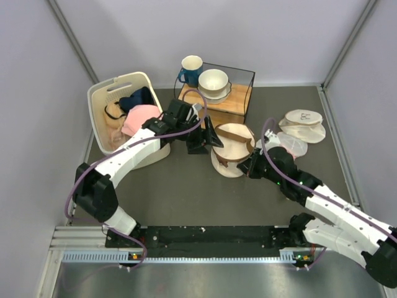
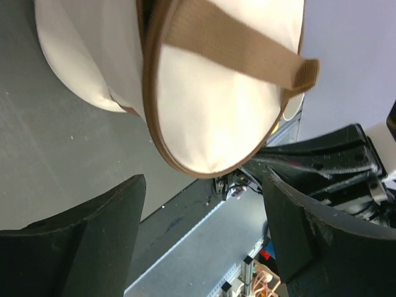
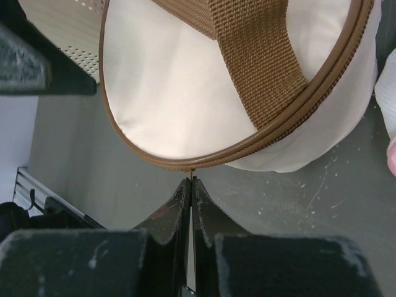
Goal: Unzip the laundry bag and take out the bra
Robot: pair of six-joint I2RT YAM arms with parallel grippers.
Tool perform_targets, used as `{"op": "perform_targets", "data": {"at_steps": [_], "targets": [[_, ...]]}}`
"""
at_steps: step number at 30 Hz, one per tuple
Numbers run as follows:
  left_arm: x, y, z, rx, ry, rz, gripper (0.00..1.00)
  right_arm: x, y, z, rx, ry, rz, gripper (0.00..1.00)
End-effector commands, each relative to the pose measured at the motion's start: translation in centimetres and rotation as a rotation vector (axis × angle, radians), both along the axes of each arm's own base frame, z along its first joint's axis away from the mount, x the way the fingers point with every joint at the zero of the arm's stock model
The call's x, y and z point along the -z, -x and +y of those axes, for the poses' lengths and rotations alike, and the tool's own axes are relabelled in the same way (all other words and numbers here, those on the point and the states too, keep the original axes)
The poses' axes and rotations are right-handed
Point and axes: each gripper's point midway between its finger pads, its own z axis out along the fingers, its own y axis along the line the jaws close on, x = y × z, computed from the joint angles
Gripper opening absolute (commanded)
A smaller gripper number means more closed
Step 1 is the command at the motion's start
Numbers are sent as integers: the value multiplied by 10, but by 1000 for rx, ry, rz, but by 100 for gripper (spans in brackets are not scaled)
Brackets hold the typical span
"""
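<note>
The cream laundry bag [image 1: 232, 149] with brown straps stands upright in the middle of the table, its zip closed. My right gripper [image 1: 249, 166] is at the bag's right rim. In the right wrist view my right gripper [image 3: 192, 181] is shut on the thin zipper pull at the brown zip rim of the bag [image 3: 179, 93]. My left gripper [image 1: 206, 133] is open just left of the bag and holds nothing. In the left wrist view the bag's lid [image 2: 210, 105] lies beyond my open left gripper [image 2: 204, 229]. The bra is hidden.
A cream plastic basket [image 1: 99, 102] with clothes stands at the back left. A blue mug [image 1: 190, 69] and a white bowl [image 1: 213, 82] sit on a wooden stand [image 1: 239, 102] behind the bag. Flat round pouches [image 1: 302, 125] lie at the right.
</note>
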Motion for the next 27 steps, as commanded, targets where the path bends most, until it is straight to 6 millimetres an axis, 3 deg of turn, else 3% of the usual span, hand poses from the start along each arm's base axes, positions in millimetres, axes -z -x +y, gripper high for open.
{"op": "perform_targets", "data": {"at_steps": [1, 5, 9, 12, 13, 16, 20, 27], "targets": [[-12, 16, -8, 14, 75, -1, 81, -40, -11, 21, -23, -97, -63, 0], [2, 24, -19, 30, 73, 34, 81, -46, -11, 27, -37, -105, -74, 0], [9, 15, -28, 13, 91, 43, 77, -45, -9, 33, -56, -100, -68, 0], [11, 9, -33, 5, 97, 49, 60, -39, -6, 34, -71, -81, -58, 0], [10, 8, -34, 6, 99, 46, 38, -37, -4, 33, -74, -70, -57, 0], [4, 6, -32, 7, 92, 25, 3, -20, -1, 16, -64, 34, -62, 0], [-4, 5, -23, 23, 80, 4, 0, -14, -6, -27, 7, 181, -115, 0], [-16, 1, -6, 39, 75, -27, 0, -15, -13, -77, 121, 299, -139, 0]]}}
